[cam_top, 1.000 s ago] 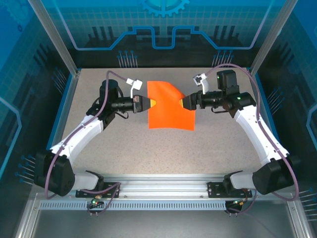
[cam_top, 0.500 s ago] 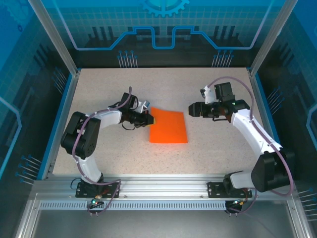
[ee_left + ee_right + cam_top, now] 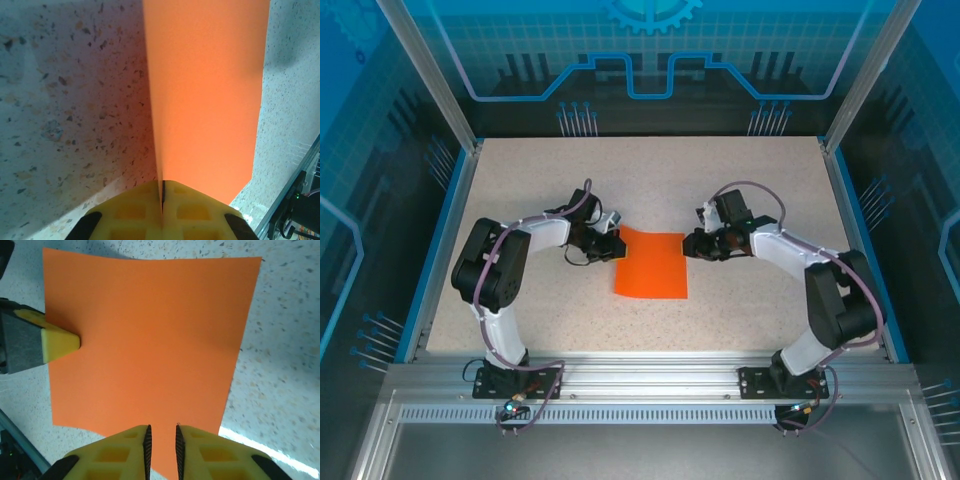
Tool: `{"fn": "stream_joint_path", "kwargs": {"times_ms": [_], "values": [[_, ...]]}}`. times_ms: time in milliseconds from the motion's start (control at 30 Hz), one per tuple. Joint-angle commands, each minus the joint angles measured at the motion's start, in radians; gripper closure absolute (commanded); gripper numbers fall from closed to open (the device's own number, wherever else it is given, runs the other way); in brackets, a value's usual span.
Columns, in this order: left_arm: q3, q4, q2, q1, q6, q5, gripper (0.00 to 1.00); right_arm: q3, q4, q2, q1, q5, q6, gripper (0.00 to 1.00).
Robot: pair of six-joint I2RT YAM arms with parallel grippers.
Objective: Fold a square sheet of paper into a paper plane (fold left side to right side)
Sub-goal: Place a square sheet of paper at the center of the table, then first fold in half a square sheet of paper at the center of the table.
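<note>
Top external view, grasp step: left gripper clamps thin orange square paper sheet; right gripper, jaws narrowly parted, should close next.

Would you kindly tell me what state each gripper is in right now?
Left gripper: closed, pinching an edge of the orange sheet.
Right gripper: slightly open, a narrow gap between its fingers, over the sheet's opposite edge, gripping nothing.

Feels like I'm remoting into a robotics lab test cell. There's a speckled tabletop boxed in by aluminium posts and blue circuit-print panels. A slotted metal rail runs along the front.
</note>
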Motion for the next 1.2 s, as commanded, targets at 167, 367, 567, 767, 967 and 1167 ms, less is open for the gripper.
{"fn": "stream_joint_path", "kwargs": {"times_ms": [167, 367, 567, 767, 967, 1167], "values": [[0.043, -0.07, -0.043, -0.006, 0.035, -0.004, 0.98, 0.097, 0.033, 0.205, 0.053, 0.045, 0.044, 0.87], [0.043, -0.056, -0.069, -0.008, 0.001, 0.049, 0.79, 0.105, -0.009, 0.267, 0.065, 0.085, 0.029, 0.88], [0.046, 0.048, -0.074, -0.034, -0.109, 0.19, 0.56, 0.074, -0.004, 0.28, 0.065, 0.115, 0.024, 0.88], [0.078, 0.119, -0.032, -0.08, -0.186, 0.235, 0.47, 0.046, 0.035, 0.263, 0.065, 0.108, 0.025, 0.87], [0.095, 0.217, 0.022, -0.11, -0.261, 0.247, 0.44, 0.044, 0.059, 0.256, 0.056, 0.078, 0.037, 0.85], [0.109, 0.208, 0.051, -0.123, -0.257, 0.214, 0.51, 0.03, 0.108, 0.189, 0.035, 0.055, 0.052, 0.81]]}}
